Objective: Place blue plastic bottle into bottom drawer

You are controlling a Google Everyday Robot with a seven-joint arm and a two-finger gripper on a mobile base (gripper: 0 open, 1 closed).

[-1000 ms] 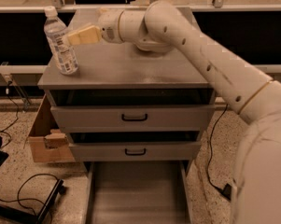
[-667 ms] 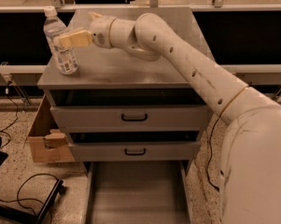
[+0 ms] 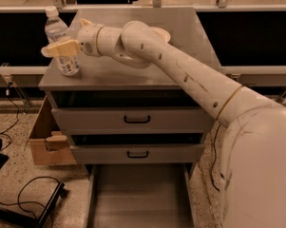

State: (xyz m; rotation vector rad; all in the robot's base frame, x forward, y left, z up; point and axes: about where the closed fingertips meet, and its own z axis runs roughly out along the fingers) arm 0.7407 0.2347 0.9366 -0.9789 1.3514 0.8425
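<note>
gripper: I see it low over the bench's front-left corner, pointing left, level with the bottle's middle. Fingers stand apart. The near finger lies across the front of the bottle's label. Of the far finger only a short tip shows, up and to the right.
contact: I can't tell whether either finger touches the bottle.
bottle: right at the gripper, upright on the bench. The white cap sits above the fingers and the base is on the bench top just below them. The near finger hides a band of the label.
arm: runs from the gripper back to the right over the bench top, then down to the robot body in the lower right of my view.
bowl: on the bench, right of the gripper and behind the arm, well apart from the bottle. Only part of its rim shows.
bench: flat grey top under the gripper, carrying bottle and bowl.
top drawer: just under the bench top, below and right of the gripper, black handle.
middle drawer: directly beneath the top drawer, black handle.
bottom drawer: well below and right of the gripper, pulled out toward the camera. Its flat grey floor and low side walls show.
box: cardboard, on the floor below the gripper, against the cabinet's left side.
cable: dark, on the floor far below and left of the gripper.
</note>
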